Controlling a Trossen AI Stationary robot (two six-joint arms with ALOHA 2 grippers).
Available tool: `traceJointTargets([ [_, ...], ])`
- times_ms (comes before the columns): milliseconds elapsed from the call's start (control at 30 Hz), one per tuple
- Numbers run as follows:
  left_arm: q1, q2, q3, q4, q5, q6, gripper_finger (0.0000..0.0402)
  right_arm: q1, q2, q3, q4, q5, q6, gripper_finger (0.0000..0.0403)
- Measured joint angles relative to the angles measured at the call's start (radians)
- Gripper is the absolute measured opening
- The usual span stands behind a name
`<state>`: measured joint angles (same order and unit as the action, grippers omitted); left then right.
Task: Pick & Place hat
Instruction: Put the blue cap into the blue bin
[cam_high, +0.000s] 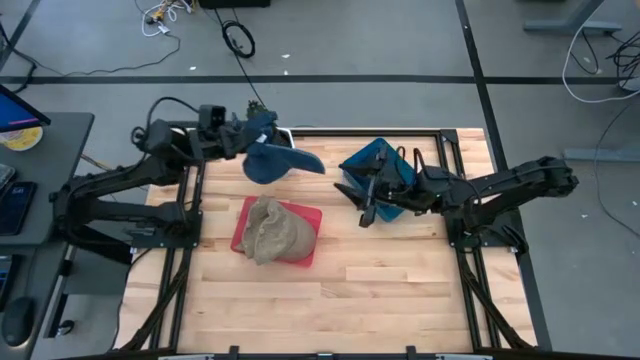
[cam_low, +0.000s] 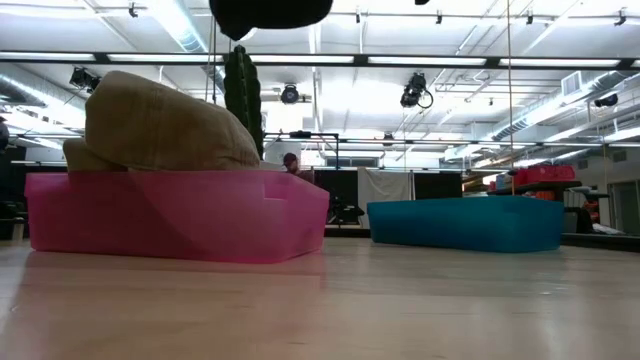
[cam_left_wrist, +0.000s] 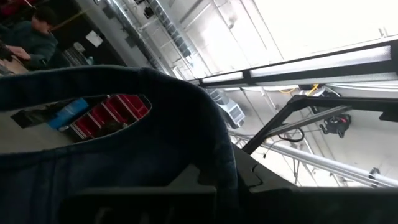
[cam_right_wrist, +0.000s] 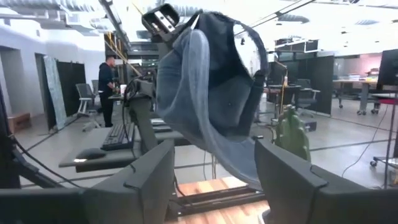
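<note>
Wooden worktop (cam_high: 330, 290) on grey flooring: a red bin (cam_high: 310, 238) holds a tan hat (cam_high: 272, 230), beside a blue bin (cam_high: 378, 160). Left claw (cam_high: 252, 128) holds a denim hat (cam_high: 275, 160) aloft; right claw (cam_high: 364, 203) part open.

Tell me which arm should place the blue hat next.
Left. Its pincer already holds the blue hat aloft beside the red bin. The right pincer is open and empty, over by the blue bin.
</note>
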<state>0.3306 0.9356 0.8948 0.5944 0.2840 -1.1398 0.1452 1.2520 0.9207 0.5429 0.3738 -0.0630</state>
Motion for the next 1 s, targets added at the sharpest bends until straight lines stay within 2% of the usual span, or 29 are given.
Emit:
traceJointTargets([
  [333, -0.064, 0.104, 0.000, 0.095, -0.016, -0.008, 0.0002, 0.000, 0.025, 0.000, 0.030, -0.023, 0.005, 0.0284],
  [500, -0.082, 0.133, 0.000, 0.118, -0.026, -0.009, 0.0002, 0.000, 0.025, 0.000, 0.030, -0.042, 0.043, 0.0289],
  [700, -0.094, 0.146, 0.000, 0.134, -0.030, -0.010, 0.0002, 0.000, 0.025, 0.000, 0.023, -0.049, 0.060, 0.0257],
  [1000, -0.094, 0.145, 0.000, 0.154, -0.041, -0.002, 0.0002, -0.004, 0.029, 0.000, 0.018, -0.107, 0.108, 0.0158],
])
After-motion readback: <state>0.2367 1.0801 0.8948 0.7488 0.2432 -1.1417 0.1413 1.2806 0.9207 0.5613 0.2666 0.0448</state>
